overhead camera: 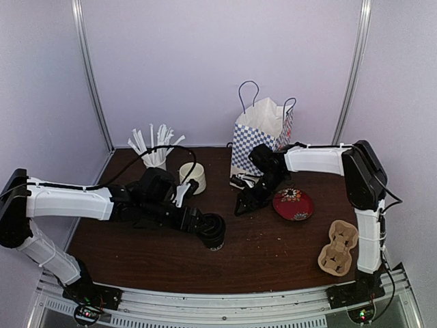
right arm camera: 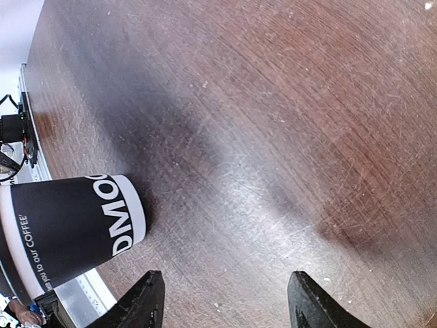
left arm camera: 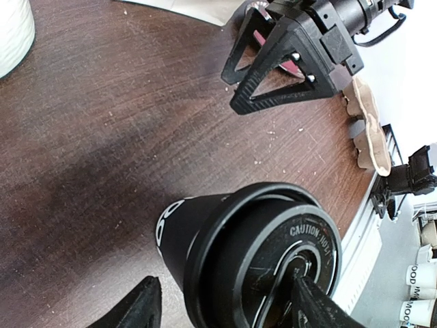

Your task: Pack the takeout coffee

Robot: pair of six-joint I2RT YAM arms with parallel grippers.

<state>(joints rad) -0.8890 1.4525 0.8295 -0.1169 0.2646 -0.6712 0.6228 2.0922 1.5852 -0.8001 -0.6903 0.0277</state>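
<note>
Carefully now: the coffee cup stands on the worktop between the spread fingers of the left pincer.
One finger sits over the lid, so a squeeze could tip the cup or pop the lid. The right pincer, spread and holding nothing, hangs close and might bump in. Whether that finger touches the lid is hard to tell, and the paper bag hides its inside.
</note>
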